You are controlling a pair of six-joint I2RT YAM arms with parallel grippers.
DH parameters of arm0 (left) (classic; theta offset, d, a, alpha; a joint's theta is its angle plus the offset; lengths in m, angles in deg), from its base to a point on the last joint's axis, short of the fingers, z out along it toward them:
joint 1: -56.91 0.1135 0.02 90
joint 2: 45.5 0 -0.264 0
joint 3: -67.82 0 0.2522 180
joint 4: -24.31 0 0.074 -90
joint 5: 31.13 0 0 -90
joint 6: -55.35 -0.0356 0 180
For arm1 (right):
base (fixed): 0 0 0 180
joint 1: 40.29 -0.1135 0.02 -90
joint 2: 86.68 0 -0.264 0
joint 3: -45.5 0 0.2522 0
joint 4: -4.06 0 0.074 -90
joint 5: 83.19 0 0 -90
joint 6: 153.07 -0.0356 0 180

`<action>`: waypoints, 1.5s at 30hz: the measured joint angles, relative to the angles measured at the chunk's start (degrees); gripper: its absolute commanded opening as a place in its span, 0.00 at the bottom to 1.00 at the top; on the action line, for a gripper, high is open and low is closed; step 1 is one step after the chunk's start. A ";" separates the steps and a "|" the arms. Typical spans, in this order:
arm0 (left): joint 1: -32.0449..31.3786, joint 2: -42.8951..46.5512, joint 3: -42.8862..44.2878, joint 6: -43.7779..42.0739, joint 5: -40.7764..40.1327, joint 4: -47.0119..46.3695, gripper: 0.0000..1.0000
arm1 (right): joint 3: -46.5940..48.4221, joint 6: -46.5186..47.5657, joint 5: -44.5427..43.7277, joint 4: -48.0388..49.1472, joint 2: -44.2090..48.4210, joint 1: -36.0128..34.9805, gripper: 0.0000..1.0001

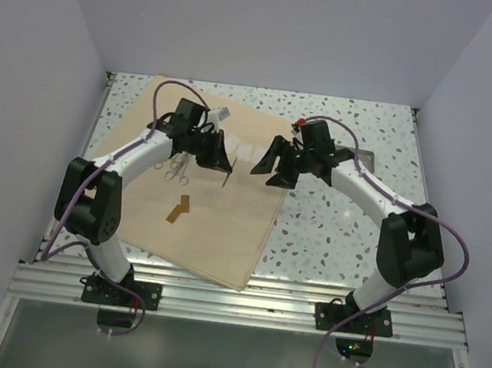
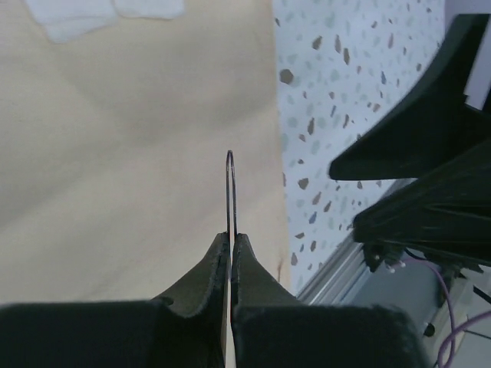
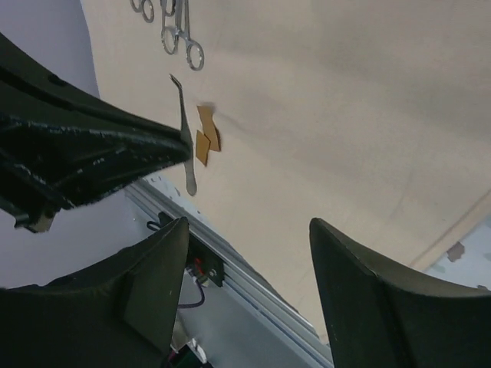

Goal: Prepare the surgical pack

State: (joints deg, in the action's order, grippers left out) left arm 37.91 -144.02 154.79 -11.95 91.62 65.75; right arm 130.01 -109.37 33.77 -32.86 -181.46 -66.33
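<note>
The tan fabric sheet (image 1: pixel 215 225) of the surgical pack lies spread over the left half of the table. My left gripper (image 1: pixel 222 162) hovers above it, shut on a thin steel instrument (image 2: pixel 231 192) that sticks out past the fingertips (image 2: pixel 244 249). That instrument (image 3: pixel 185 142) also shows in the right wrist view, hanging over the sheet (image 3: pixel 345 115). Steel ring-handled forceps (image 1: pixel 175 168) lie on the sheet to the left. White gauze squares (image 2: pixel 77 17) rest near the sheet's far edge. My right gripper (image 1: pixel 271 171) faces the left one, open with nothing between its fingers (image 3: pixel 353 268).
Two small brown strips (image 1: pixel 179 209) lie on the sheet in front of the forceps. A grey metal tray (image 1: pixel 366 157) sits behind my right arm on the speckled tabletop (image 1: pixel 330 229). An aluminium rail (image 1: pixel 232 302) runs along the near edge.
</note>
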 measured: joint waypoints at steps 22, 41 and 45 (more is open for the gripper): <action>-3.15 1.09 -2.14 3.30 10.47 -2.38 0.00 | 0.81 -5.14 -2.21 3.96 -3.08 -4.39 0.55; -5.40 1.46 -1.88 4.68 10.91 -2.69 0.23 | 2.54 -8.92 -2.38 5.68 -6.36 -4.46 0.00; -4.94 -0.28 2.36 3.89 7.37 -0.74 0.57 | 2.54 -10.84 -4.63 5.46 -6.36 -3.96 0.00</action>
State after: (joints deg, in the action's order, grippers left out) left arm 32.97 -144.30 157.15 -8.06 98.98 65.01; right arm 132.54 -120.21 29.14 -27.40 -187.82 -70.29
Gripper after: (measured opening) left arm 0.428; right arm 0.029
